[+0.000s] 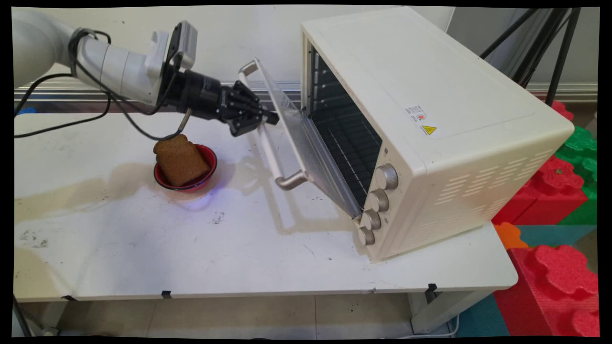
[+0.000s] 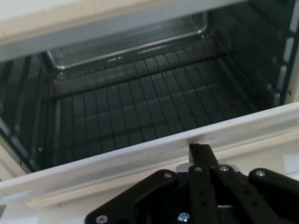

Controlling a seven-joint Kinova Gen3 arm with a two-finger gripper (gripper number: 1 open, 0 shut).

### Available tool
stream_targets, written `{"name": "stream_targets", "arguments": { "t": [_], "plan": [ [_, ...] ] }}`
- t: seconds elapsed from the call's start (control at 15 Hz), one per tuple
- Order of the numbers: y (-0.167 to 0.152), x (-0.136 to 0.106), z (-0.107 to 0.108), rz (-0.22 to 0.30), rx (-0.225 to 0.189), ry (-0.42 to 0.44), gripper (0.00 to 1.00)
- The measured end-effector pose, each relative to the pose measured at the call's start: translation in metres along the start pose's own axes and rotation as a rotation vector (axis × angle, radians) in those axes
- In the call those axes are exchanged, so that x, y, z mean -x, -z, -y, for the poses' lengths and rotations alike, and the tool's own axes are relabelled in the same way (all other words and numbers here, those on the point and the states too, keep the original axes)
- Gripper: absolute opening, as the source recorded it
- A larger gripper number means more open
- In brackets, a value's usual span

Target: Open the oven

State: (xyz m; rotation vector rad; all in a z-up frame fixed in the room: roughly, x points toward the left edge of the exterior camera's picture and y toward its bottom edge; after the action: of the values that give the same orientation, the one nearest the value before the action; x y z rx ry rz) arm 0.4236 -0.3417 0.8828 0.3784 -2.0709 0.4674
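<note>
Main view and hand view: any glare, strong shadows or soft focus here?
Main view: sharp; the oven door throws a clear shadow across the table, and the bowl holding the bread shows no glare. Hand view: slightly soft, the oven rack dim, the gripper linkage near-black.

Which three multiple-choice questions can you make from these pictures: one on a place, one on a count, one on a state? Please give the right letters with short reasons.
1. Where is the slice of toast?
A. on the oven rack
B. in the red bowl
C. flat on the table

2. How many knobs are on the oven front?
A. two
B. four
C. six

3. How is the oven door?
A. shut
B. taken off
C. partly open

Answers:
1. B: the toast leans in the bowl, left of the oven.
2. B: four round knobs stand in one column.
3. C: the door tilts outward, the rack shows inside, and the gripper is at the door.
</note>
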Motion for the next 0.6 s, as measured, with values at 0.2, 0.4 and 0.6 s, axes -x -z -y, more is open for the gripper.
{"name": "stream_targets", "arguments": {
  "t": [0.2,0.4,0.6],
  "plan": [
    [0.004,0.011,-0.003,0.018,0.004,0.002,0.00],
    [0.008,0.023,-0.006,0.038,0.008,0.002,0.00],
    [0.010,0.036,-0.009,0.062,0.017,0.000,0.00]
  ]
}}
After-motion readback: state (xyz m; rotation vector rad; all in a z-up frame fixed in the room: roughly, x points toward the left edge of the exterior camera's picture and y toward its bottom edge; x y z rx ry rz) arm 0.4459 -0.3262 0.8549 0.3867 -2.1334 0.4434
